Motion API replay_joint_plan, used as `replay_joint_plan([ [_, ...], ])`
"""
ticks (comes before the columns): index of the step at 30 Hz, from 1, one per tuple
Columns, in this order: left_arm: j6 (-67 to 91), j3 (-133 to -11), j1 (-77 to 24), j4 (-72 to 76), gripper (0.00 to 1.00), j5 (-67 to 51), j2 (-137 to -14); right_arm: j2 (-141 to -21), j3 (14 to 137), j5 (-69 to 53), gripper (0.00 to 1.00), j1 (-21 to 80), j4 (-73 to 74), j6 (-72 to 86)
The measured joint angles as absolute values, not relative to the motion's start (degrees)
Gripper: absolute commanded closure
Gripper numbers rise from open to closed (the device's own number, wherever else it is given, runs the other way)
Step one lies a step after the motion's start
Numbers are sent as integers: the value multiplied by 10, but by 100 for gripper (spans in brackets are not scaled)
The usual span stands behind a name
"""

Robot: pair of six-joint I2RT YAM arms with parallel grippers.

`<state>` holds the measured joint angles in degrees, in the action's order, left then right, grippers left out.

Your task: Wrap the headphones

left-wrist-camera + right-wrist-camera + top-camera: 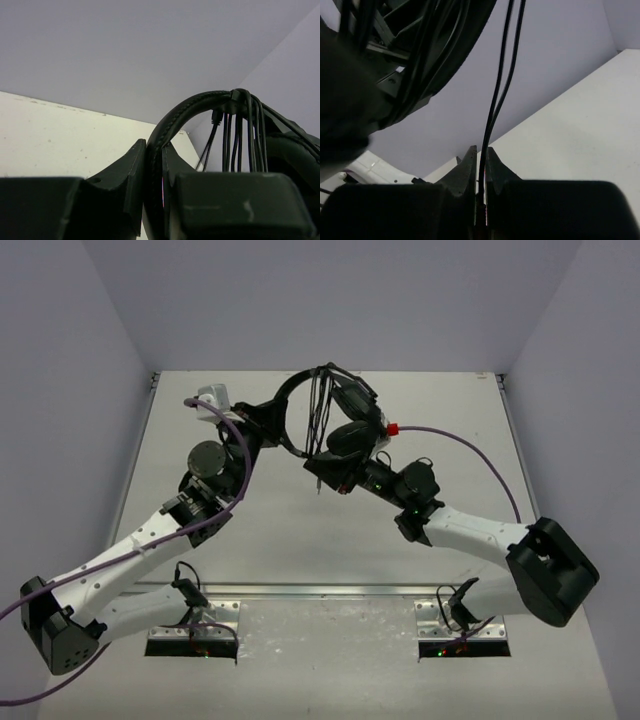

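The black headphones (345, 430) are held up above the back middle of the table. My left gripper (262, 428) is shut on the thin headband (172, 122), which stands edge-on between its jaws (155, 146). Several turns of the thin black cable (320, 412) hang over the top of the headband (240, 135). A padded earcup (295, 150) shows at the right. My right gripper (318, 472) is just below the earcups and is shut on the cable (497, 95), two strands of which rise from between its jaws (479, 152) toward the headphones (420, 55). The plug's tip shows just below those jaws.
The white table (300, 550) is walled in by pale panels at the left, back and right. Purple robot cables (470, 450) arc above it, one with a red fitting (392, 427). A metal rail (330, 592) runs along the near edge.
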<state>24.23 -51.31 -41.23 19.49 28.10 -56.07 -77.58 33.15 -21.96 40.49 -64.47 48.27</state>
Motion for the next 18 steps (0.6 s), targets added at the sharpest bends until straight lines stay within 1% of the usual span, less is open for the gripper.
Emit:
replay_joint_plan([
  [4, 239, -513, -413, 204, 100, 337, -582, -780, 318, -161, 98, 431, -654, 494],
  [6, 235, -513, -413, 210, 100, 357, -594, -782, 313, -131, 95, 441, -661, 506],
  [7, 232, -512, -413, 215, 100, 370, -601, -783, 309, -119, 95, 445, -668, 511],
  [8, 231, -508, -414, 219, 100, 380, -607, -786, 302, -105, 99, 449, -682, 519],
  [13, 225, -487, -416, 246, 100, 421, -641, -811, 291, -76, 98, 452, -711, 542],
  [18, 221, -472, -417, 256, 100, 444, -671, -825, 266, -61, 96, 453, -734, 556],
])
